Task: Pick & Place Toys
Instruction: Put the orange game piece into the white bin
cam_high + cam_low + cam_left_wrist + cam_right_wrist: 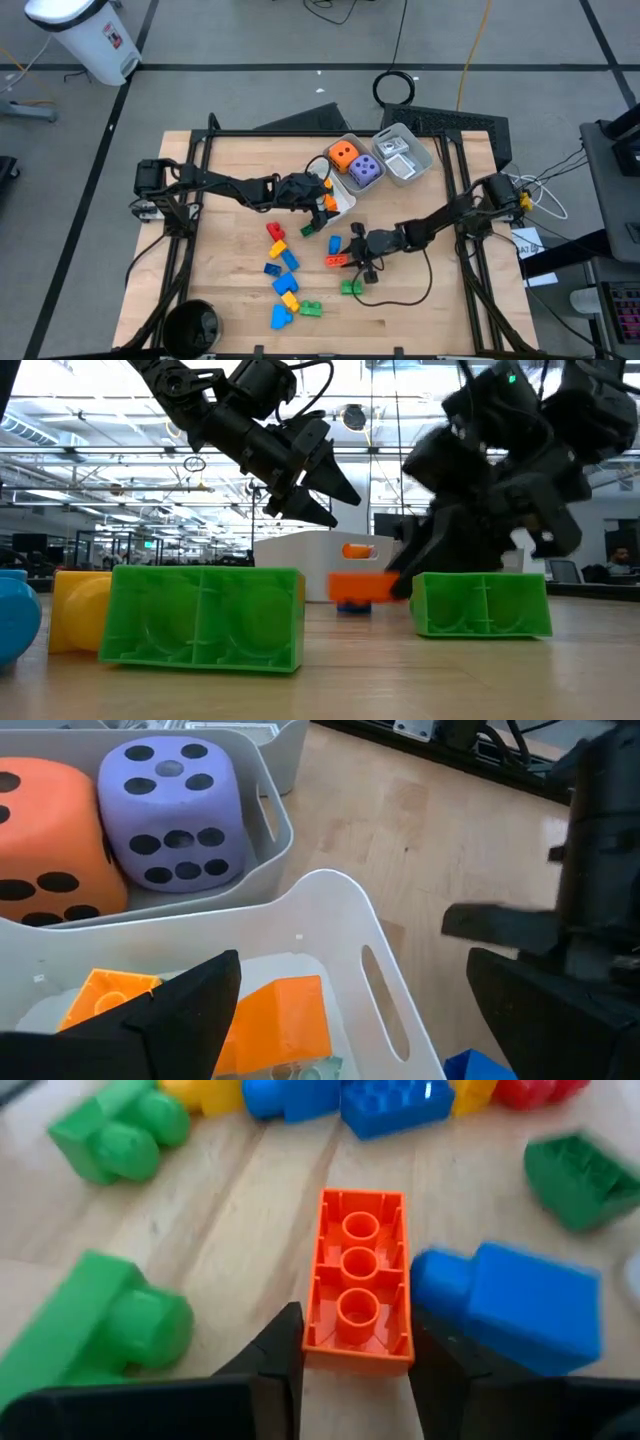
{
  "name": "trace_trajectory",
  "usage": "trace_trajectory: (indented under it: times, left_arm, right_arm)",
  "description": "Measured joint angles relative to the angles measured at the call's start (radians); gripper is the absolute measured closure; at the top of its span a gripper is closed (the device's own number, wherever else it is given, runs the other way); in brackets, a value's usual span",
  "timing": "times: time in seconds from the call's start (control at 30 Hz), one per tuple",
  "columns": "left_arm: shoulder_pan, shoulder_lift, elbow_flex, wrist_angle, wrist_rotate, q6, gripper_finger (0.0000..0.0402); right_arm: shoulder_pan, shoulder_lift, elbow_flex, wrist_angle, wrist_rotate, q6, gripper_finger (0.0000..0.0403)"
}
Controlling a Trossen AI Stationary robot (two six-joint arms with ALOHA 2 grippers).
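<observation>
Nearest the table's front edge, a loose scatter of bricks is still unsorted: a blue brick (281, 316) and a green brick (311, 309) lie lowest, with yellow (287, 296), more blue and a red brick (275, 231) strung out above them, and another green brick (351, 287) just beside the right arm's cable. By this count, most of the small toys remain on the table (225, 170), so the job looks well short of halfway.

In the middle, the right gripper (352, 1365) is down at the table, its fingers set on either side of the end of an orange brick (360, 1270); they already pinch the brick's sides. A blue brick (520, 1305) lies just beside that one.

Farther back, the left gripper (350, 1020) hangs spread wide and empty over a white tray (330, 890), which already holds orange pieces (290, 1020). Behind it, a second tray (270, 830) holds the orange die (343, 155) and the purple die (364, 170); those look done. The grey tray (403, 152) stands farthest right.

No brand, label or writing on the toys or trays is legible; a sticker on the white bin (85, 35) off the table is too small to read.
</observation>
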Motion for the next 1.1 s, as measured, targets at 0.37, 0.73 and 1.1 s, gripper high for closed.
trace_trajectory:
  times: [0.37, 0.73, 1.1]
  left_arm:
    - [-0.041, 0.002, 0.000, 0.190, 0.155, -0.160, 0.0009]
    - [-0.082, 0.004, 0.005, 0.227, 0.097, -0.182, 0.0009]
    - [-0.082, 0.004, 0.005, 0.233, 0.095, -0.194, 0.0039]
  right_arm:
    - [0.072, -0.321, 0.001, -0.359, 0.477, -0.190, 0.0303]
    - [0.142, -0.415, 0.001, -0.273, 0.806, -0.339, 0.0302]
    - [0.132, -0.409, 0.001, -0.253, 0.805, -0.359, 0.0302]
